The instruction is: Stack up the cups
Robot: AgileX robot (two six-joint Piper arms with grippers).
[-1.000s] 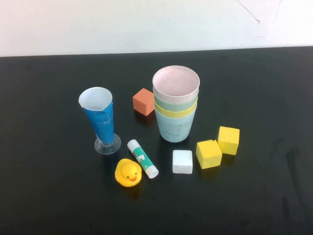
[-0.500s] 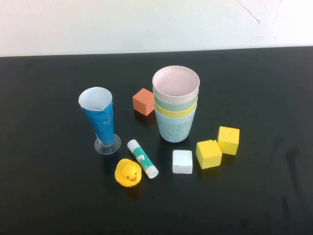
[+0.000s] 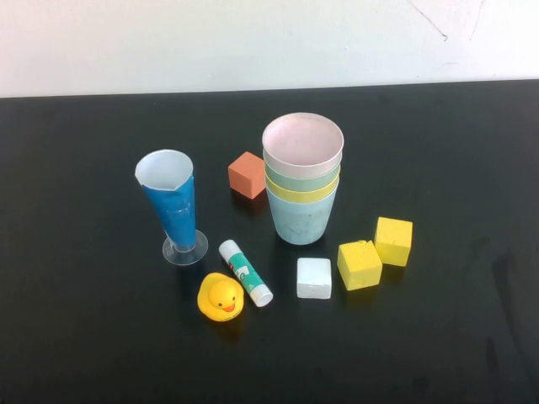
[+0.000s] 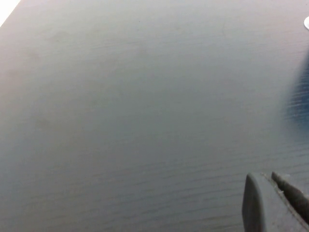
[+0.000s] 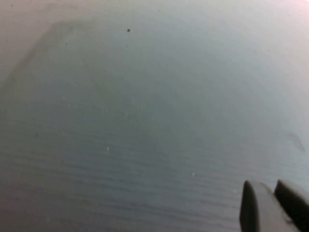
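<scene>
The cups stand nested in one upright stack at the middle of the black table (image 3: 84, 337). The light blue cup (image 3: 299, 220) is at the bottom, then the yellow cup (image 3: 301, 194), the pale green cup (image 3: 301, 178) and the pale pink cup (image 3: 303, 143) on top. Neither arm appears in the high view. My left gripper (image 4: 263, 176) hangs shut over bare table, holding nothing. My right gripper (image 5: 264, 184) also hangs over bare table, its fingers close together with nothing between them.
A tall blue-wrapped conical glass (image 3: 173, 206) stands left of the stack. An orange cube (image 3: 247, 175) sits beside the stack's left. In front lie a glue stick (image 3: 245, 272), a yellow duck (image 3: 221, 297), a white cube (image 3: 313, 278) and two yellow cubes (image 3: 360, 264) (image 3: 393, 241).
</scene>
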